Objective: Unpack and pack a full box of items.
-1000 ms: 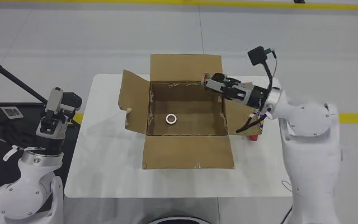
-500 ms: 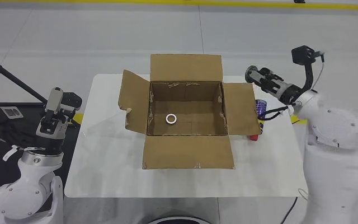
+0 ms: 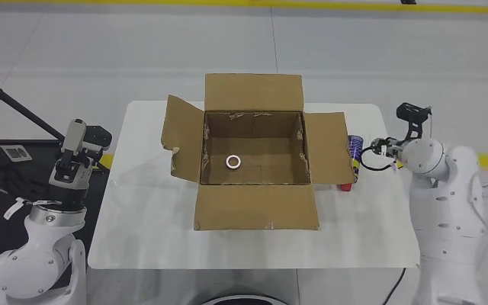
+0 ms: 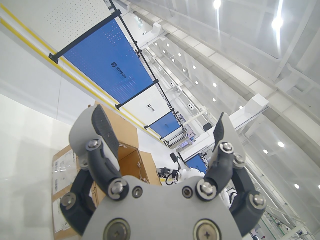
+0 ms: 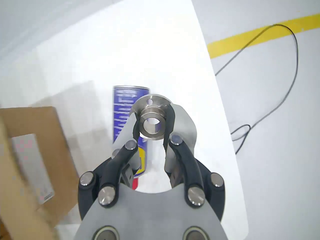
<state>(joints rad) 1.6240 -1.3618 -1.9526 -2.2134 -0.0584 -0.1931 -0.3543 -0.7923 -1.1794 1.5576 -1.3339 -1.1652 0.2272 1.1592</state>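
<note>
Cardboard box (image 3: 255, 207) sits in the middle of the white table (image 3: 145, 229), with all four flaps folded outward and its top open. A small metal ring (image 3: 233, 161) lies flat on the box floor, left of centre and apart from the walls.

Right of the box, a blue spray can (image 5: 125, 106) lies on its side on the table, just beside the right flap, which partly hides it in the top view.

The right gripper (image 5: 152, 116) hangs over the right part of the table, next to the can and outside the box. Its fingers are clamped on a flanged metal bushing (image 5: 151, 126), gripped by the hub, with the bore facing the wrist camera and the flange on the far side.

The left gripper (image 4: 160, 123) is off the table's left edge, well apart from the box. It is tilted up towards the ceiling, with its jaws spread wide and nothing between them.

On the floor past the table's right edge, a black cable (image 5: 295, 58) crosses a yellow line (image 5: 250, 41).
</note>
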